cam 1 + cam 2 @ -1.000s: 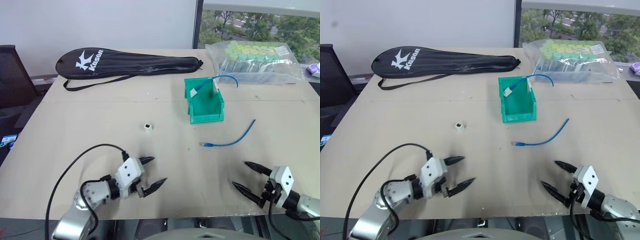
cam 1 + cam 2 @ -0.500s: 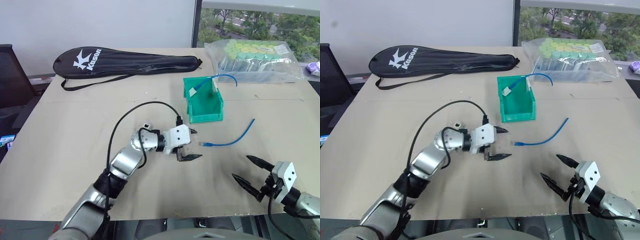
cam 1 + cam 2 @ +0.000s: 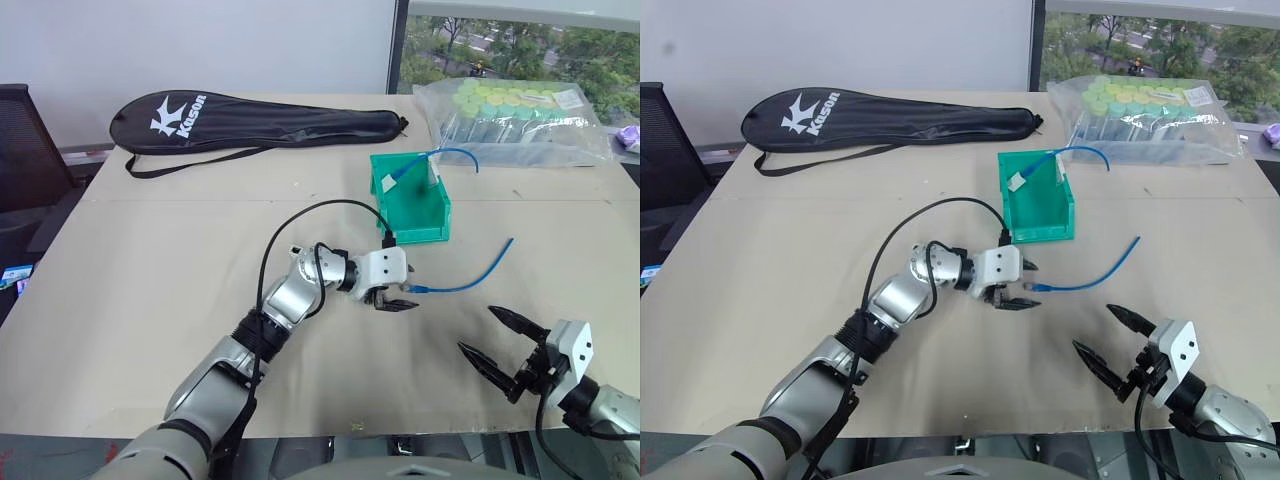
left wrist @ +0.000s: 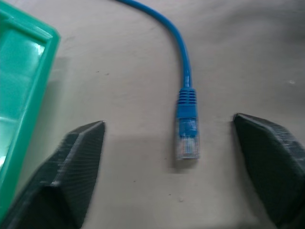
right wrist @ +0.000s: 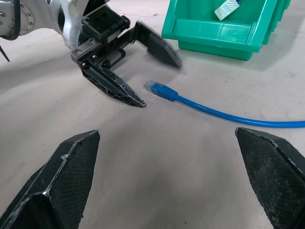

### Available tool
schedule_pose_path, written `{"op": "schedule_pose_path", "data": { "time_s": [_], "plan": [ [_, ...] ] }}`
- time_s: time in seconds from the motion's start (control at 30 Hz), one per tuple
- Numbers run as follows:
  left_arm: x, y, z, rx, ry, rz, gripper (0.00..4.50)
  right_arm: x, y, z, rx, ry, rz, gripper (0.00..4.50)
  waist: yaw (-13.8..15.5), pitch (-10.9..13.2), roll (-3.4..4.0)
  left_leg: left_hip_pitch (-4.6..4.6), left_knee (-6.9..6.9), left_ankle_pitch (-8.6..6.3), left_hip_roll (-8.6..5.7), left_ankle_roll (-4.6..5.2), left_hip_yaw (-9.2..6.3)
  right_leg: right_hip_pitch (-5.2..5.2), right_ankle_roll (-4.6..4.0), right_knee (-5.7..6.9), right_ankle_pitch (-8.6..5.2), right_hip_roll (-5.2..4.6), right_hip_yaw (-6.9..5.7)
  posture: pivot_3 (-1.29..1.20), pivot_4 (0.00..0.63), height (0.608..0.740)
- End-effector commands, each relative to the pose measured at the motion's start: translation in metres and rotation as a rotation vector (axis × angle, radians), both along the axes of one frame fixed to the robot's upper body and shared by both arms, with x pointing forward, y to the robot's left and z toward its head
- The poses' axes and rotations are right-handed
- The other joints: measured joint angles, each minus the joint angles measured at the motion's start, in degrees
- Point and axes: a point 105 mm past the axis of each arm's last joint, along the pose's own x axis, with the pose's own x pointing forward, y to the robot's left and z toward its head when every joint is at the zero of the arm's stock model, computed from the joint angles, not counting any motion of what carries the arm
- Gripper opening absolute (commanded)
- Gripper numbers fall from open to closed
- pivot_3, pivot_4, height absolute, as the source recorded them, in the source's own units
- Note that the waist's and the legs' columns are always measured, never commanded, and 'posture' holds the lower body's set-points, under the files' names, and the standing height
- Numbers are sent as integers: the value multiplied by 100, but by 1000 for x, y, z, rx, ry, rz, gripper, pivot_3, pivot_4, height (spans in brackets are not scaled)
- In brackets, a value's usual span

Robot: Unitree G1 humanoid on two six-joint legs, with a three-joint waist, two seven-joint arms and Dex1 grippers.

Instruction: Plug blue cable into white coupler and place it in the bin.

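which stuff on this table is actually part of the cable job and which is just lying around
Part of the job:
- blue cable, its clear plug between the open fingers of the left gripper
- white coupler, partly hidden behind the left arm
- bin, already holding another cable and coupler

Just lying about:
- black racket bag
- clear bag of green-capped tubes

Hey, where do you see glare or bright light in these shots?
Left wrist view: pale reflections streak the green bin on its inner wall. Left eye view: daylight comes through the window at the far right, with a sheen on the clear bag below it.
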Motion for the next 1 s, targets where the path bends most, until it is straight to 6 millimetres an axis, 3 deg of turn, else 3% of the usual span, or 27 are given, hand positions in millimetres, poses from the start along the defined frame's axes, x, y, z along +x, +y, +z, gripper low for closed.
{"op": "schedule_pose_path", "data": {
  "time_s": [0.03,0.13,0.17,0.3,0.4,0.57,0.8,0.93,1.0],
  "plan": [
    [-4,8,-8,35,34,-2,1633,0,3,8,-5,-34,12,4500,-10,0,0,0,1,0,0,0,0,0,0,2,0,0,0,0,150,740],
    [-7,10,-9,27,59,-6,220,0,3,8,0,-26,11,4500,-26,0,1,1,8,0,1,0,-4,0,0,11,0,1,-1,0,150,740],
    [-6,10,-8,11,78,6,44,0,4,8,13,-18,8,4500,-30,0,1,1,9,0,2,0,-4,0,0,13,0,2,-1,0,150,740],
    [-10,5,9,-124,279,71,44,-7,12,7,155,114,-3,4500,-42,0,1,0,10,0,6,0,-3,-1,0,17,0,4,0,0,150,740],
    [-30,0,29,-236,527,57,44,-18,24,9,280,222,35,4500,-45,1,1,-4,11,0,13,0,-7,-3,0,19,0,5,-3,0,150,740],
    [-54,-5,59,-344,821,1,44,-5,40,33,482,234,65,4500,-52,2,1,-6,31,0,20,0,-10,-1,0,24,-1,5,-3,0,150,740],
    [-58,-2,77,-437,993,-3,44,15,52,70,738,196,124,4500,-47,2,-1,-4,62,-1,13,1,-17,-1,-1,67,-2,8,1,0,150,740],
    [-54,-2,80,-466,1008,17,44,14,54,80,783,187,167,4500,-43,2,-1,-6,62,-1,9,1,-18,-2,0,66,-2,9,3,0,150,740],
    [-52,-3,82,-477,1013,21,0,13,55,80,775,197,185,3624,-45,2,-1,-7,63,-1,7,1,-16,-2,1,65,-2,8,8,0,150,740]
  ]
}}
